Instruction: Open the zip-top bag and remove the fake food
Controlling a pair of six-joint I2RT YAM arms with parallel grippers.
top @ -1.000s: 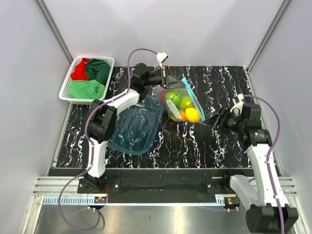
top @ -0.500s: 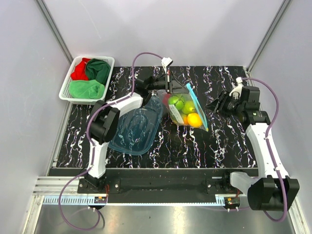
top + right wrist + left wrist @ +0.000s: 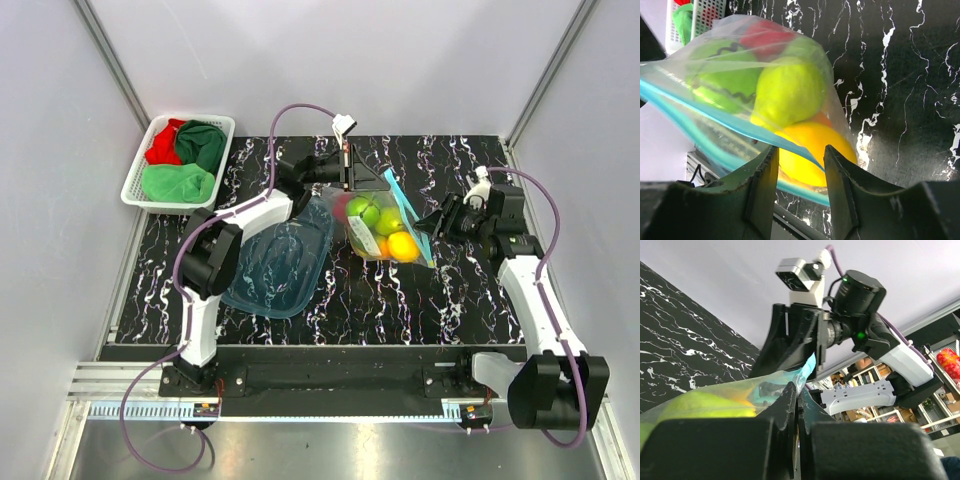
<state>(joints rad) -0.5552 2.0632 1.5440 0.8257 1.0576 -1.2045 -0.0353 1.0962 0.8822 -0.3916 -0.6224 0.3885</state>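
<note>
We hold the bag (image 3: 380, 225) up by one edge, its mouth already partly open.
Our left gripper (image 3: 797, 390) is pinched shut on the bag's top edge. Our right gripper (image 3: 800, 155) stands half wide astride the blue strip (image 3: 720, 119), seemingly unclamped. All the plastic fruit (image 3: 790, 90) sits inside, so opening the bag wider and emptying it remain.

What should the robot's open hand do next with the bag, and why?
Probably close the right hand on the teal zip strip. Its fingers stand open with the strip running between them, and the left hand is shut on the other edge of the zip-top bag, so both could then pull the mouth apart. The fake food is inside.
</note>
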